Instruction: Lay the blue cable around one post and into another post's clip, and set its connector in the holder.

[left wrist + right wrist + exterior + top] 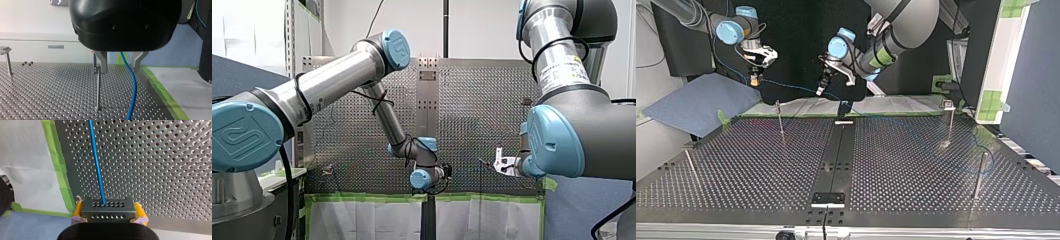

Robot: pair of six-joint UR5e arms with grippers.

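Biggest thing first: one perforated table (896, 165), with a black strip (836, 160) running down its middle and a small bracket at each end of the strip, so two brackets. Green tape (160, 87) is lining the table's far edge in the top view.

Two arms are reaching in over that far edge. I'm counting four metal posts in the top view:
- one (780, 119) near the far edge at the view's left
- one (949, 125) near the far edge at the view's right, with a clip on top
- one (979, 175) by the right edge
- one (691, 167) leaning by the left edge

There's one blue cable (133, 87). It's running through the air from my right gripper (108, 206) to my left gripper (119, 70). From there it's dropping to the table and trailing toward the right-edge post. Whether it's going around that post, I can't tell.

My left gripper's fingers (102, 62) are standing spread apart, and the cable is hanging loose between them.

One connector (108, 213), a small metal block, is being pinched between my right gripper's yellow pads, up in the air above the taped edge.
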